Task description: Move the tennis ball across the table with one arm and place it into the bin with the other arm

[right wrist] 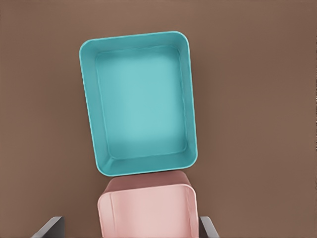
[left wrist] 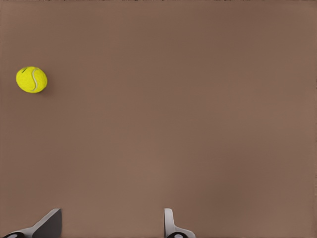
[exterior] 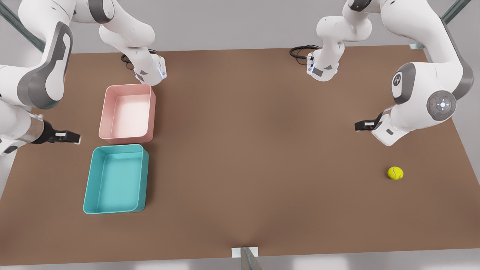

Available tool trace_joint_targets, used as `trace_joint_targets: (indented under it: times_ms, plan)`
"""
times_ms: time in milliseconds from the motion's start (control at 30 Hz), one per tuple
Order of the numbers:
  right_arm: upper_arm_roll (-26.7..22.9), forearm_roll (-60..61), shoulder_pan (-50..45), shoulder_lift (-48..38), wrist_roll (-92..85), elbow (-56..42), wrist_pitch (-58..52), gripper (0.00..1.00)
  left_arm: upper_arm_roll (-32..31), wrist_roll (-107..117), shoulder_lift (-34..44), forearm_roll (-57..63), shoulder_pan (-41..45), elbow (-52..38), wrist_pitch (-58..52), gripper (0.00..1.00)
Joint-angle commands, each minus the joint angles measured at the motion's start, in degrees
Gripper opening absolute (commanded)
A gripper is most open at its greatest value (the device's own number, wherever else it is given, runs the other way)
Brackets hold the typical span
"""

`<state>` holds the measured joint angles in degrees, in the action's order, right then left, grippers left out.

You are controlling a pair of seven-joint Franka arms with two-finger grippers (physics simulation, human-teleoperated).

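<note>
While lying untouched, tennis ball [exterior: 395,173] — yellow-green, fuzzy, pale-seamed.

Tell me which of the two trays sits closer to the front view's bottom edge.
The teal bin. It lies below the pink tray in the front view, almost touching it; both are empty, and teal looks slightly larger.

Left gripper [exterior: 360,125] at the front view's right, hanging above the table, fingers [left wrist: 49,224] spread wide, nothing between them; right gripper [exterior: 73,137] at the front view's left, likewise aloft, fingers [right wrist: 49,227] parted and empty; both forearms angled inward, elbows bent high.
</note>
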<state>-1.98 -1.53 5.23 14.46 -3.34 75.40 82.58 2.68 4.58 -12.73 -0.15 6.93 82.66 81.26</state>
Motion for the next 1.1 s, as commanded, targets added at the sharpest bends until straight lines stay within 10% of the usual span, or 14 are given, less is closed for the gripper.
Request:
trace_joint_targets:
  times_ms: [0, 67, 167, 533, 1067]
  plan:
    - [0.05, -0.14, 0.05, -0.05, -2.11, 0.01, 3.29, 1.0, -0.04, 4.56, 0.08, -0.02, 0.01, -0.05, 1.71, 1.0]
    - [-0.04, -0.23, 0.05, 0.3, -2.63, 0.01, 3.64, 1.0, -0.04, 4.39, 0.08, -0.02, 0.01, -0.05, 1.71, 1.0]
    - [-0.04, -0.31, 0.05, 0.65, -2.81, 0.19, 3.64, 1.0, 0.92, -9.93, -0.8, 0.5, -0.34, 1.53, 5.48, 0.23]
    - [0.05, -1.81, -0.13, 1.62, -2.81, -0.08, 3.73, 1.0, 9.45, -135.0, -18.03, -0.55, -14.05, 2.06, 34.05, 0.22]
    - [-0.04, -2.69, -0.13, 2.24, -2.02, -0.78, 3.73, 1.0, 10.24, -127.98, -30.42, -2.13, -20.03, 2.5, 48.03, 0.21]
